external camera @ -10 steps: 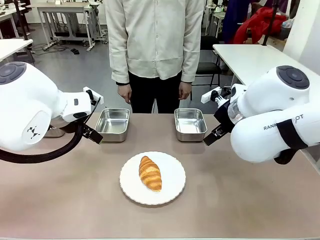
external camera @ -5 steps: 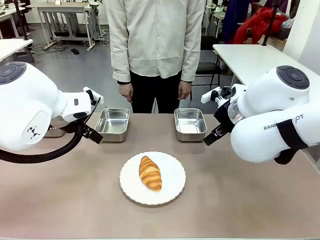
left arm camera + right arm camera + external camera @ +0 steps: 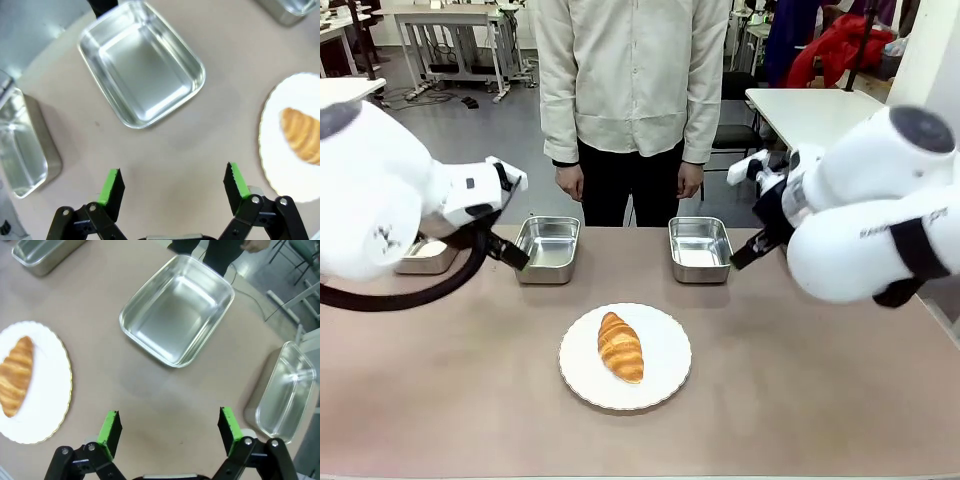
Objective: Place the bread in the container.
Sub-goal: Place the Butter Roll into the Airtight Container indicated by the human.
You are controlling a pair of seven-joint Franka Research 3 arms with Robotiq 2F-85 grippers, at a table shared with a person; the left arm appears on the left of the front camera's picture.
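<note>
Now both arms have lifted slightly. The left pincer (image 3: 171, 187) and right pincer (image 3: 169, 432) gape wide, empty. The bread (image 3: 620, 346) lies untouched at frame centre; no container (image 3: 547, 248) filled.

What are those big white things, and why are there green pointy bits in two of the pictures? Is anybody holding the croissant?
The big white things are two robot arms at a table. One picture looks across the table from between the arms, toward a person standing on the far side. The other two come from small cameras on the wrists, looking down past each claw. The green bits are soft pads on the claw tips: the left claw and the right claw. Both are wide open and hold nothing.

Nobody holds the croissant. It lies on a round white plate in the middle of the table. Behind the plate sit shiny metal trays, and the ones you can see inside are empty. The croissant should go in one.
</note>
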